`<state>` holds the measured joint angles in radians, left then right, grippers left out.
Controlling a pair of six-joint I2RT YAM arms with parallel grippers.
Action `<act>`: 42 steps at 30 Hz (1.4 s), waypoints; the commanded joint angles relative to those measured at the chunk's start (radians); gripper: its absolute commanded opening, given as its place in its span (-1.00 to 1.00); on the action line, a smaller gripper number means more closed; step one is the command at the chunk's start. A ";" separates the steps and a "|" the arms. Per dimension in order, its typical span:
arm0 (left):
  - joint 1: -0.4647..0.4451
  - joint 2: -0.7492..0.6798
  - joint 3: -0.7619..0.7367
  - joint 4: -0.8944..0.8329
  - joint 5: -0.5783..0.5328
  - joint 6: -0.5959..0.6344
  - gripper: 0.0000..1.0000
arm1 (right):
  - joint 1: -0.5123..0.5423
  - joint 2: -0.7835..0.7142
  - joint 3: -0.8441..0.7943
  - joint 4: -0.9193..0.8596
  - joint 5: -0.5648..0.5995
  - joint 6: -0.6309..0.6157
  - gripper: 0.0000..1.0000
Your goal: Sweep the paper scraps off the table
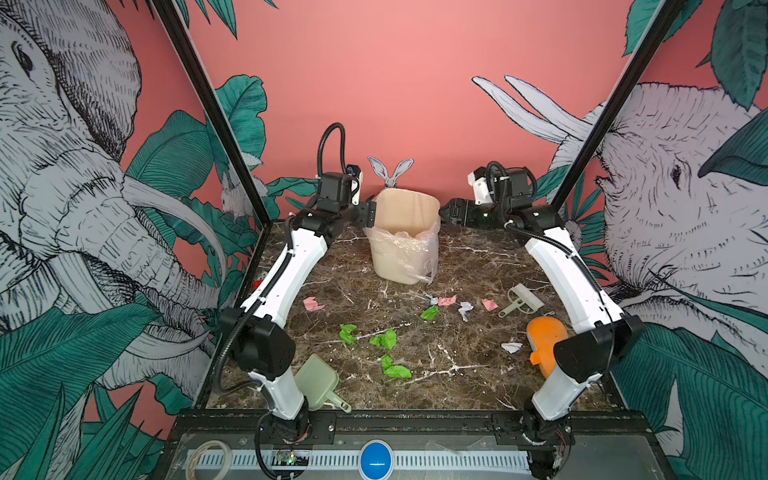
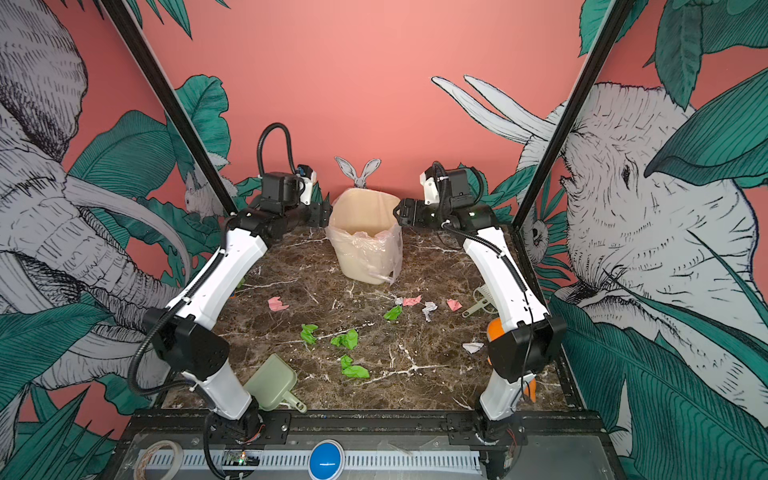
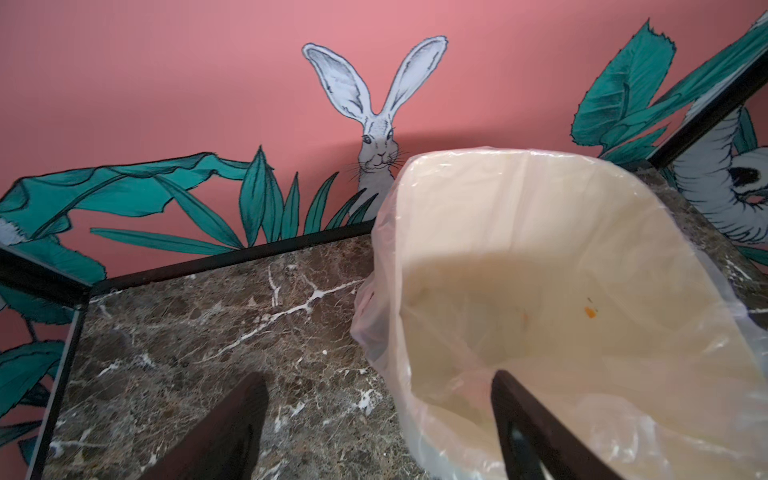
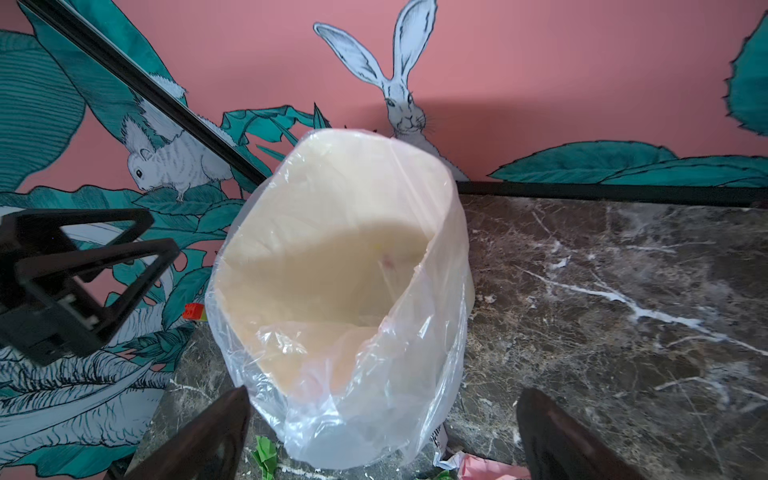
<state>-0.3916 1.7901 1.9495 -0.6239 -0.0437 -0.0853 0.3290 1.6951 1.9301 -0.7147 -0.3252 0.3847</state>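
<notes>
Several paper scraps lie on the table (image 1: 465, 386): green ones (image 1: 384, 340) near the middle, pink ones (image 1: 313, 304) and white ones (image 1: 465, 309) further back. Both grippers hang at the far end, away from the scraps. My left gripper (image 1: 370, 214) is open at the left rim of the lined bin (image 1: 405, 237). In the left wrist view the rim (image 3: 399, 332) passes between its fingers (image 3: 523, 424), and they do not touch it. On the bin's right side my right gripper (image 1: 442, 212) is open and holds nothing; a green scrap (image 4: 266, 453) shows beside one finger.
A pale green dustpan (image 1: 318, 382) lies at the front left by the left arm's base. A small brush (image 1: 521, 301) lies at the right, with an orange fish toy (image 1: 546, 338) in front of it. A red-and-green block (image 4: 194, 311) sits at the table's left edge.
</notes>
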 commanded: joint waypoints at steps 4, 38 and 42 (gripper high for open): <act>-0.022 0.123 0.260 -0.287 0.000 -0.071 0.31 | -0.008 -0.048 -0.089 -0.026 0.037 -0.011 0.99; -0.033 0.356 0.460 -0.374 -0.075 -0.090 -0.34 | -0.210 -0.440 -0.638 0.073 -0.052 0.063 0.98; -0.033 0.356 0.453 -0.379 -0.083 -0.098 -0.44 | -0.220 -0.456 -0.663 0.072 -0.052 0.063 0.99</act>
<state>-0.4194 2.1571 2.3871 -0.9787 -0.1131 -0.1673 0.1173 1.2644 1.2686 -0.6716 -0.3599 0.4404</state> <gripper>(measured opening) 0.285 0.992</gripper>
